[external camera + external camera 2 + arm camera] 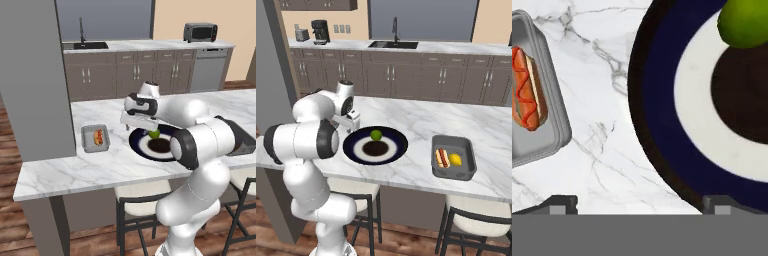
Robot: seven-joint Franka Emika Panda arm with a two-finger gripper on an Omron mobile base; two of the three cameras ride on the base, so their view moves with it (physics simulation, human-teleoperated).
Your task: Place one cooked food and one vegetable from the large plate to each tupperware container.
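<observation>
The white arm (200, 145) is reaching from the lower right over the marble counter (100, 165). Its gripper (142, 126) is hanging above the left rim of the large plate (150, 146), jaws spread with nothing between them. A green fruit (154, 133) is sitting on the plate just beside the gripper. To the left, well apart, a grey container (95, 138) is holding a hot dog (99, 136).
</observation>
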